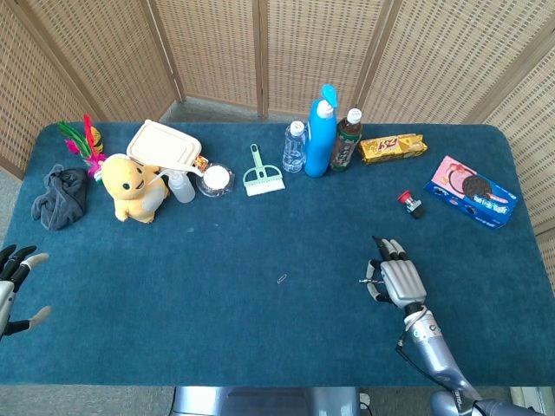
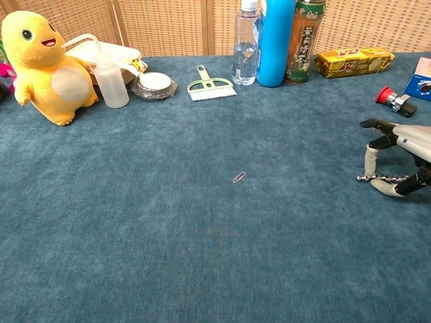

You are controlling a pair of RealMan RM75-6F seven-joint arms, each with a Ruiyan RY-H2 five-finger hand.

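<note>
A blue table (image 1: 260,338) carries scattered things. The right hand (image 1: 399,279) rests low on the cloth near the front right, its fingers (image 2: 369,158) curled down, pinching a metal drill bit between thumb and finger, the drill bit lying level just above the cloth. A red-capped button (image 1: 408,203) sits beyond it. A paper clip (image 1: 282,279) lies apart, toward the middle. The left hand (image 1: 16,286) hangs at the far left edge, fingers spread, holding nothing.
</note>
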